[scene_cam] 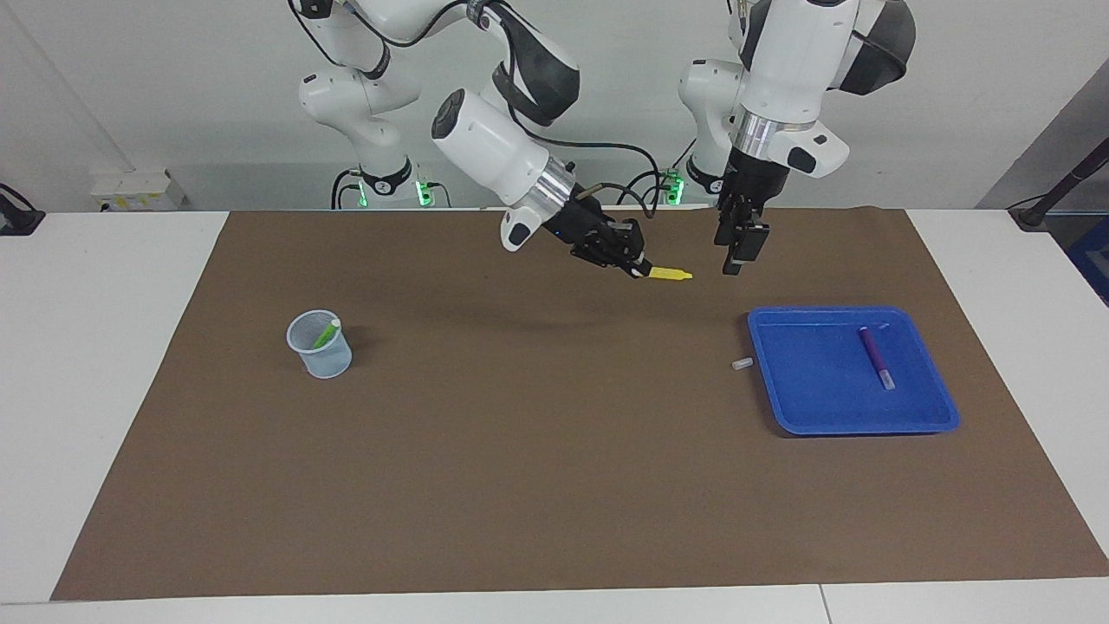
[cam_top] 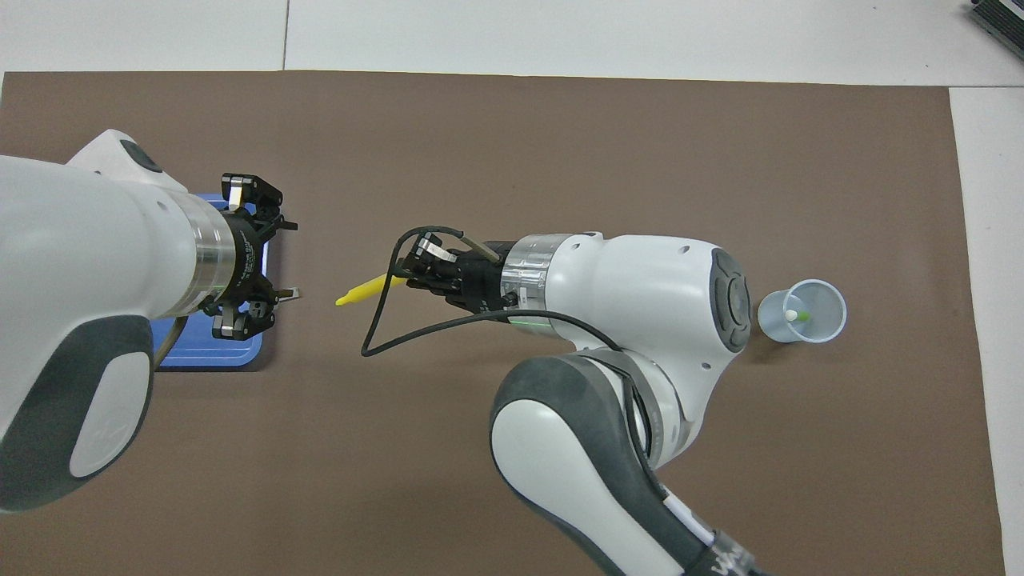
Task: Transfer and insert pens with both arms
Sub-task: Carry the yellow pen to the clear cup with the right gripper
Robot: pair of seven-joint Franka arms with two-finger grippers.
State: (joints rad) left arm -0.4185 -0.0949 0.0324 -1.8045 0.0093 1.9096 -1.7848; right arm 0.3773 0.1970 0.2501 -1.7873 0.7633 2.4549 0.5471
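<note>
My right gripper [scene_cam: 639, 267] is shut on the back end of the yellow pen [scene_cam: 670, 274] and holds it level in the air over the mat; both also show in the overhead view, the gripper [cam_top: 410, 276] and the pen [cam_top: 364, 290]. My left gripper [scene_cam: 736, 258] is open and empty, a short gap from the pen's tip, over the mat beside the blue tray [scene_cam: 853, 412]; the overhead view shows its spread fingers [cam_top: 240, 194]. The purple pen [scene_cam: 875, 356] lies in the tray. The green pen [scene_cam: 326, 334] stands in a clear cup [scene_cam: 325, 364].
A tiny whitish loose cap [scene_cam: 741, 364] lies on the brown mat [scene_cam: 537, 451] next to the tray's edge. In the overhead view the cup [cam_top: 832, 308] is toward the right arm's end and the tray [cam_top: 216, 352] is mostly hidden under my left arm.
</note>
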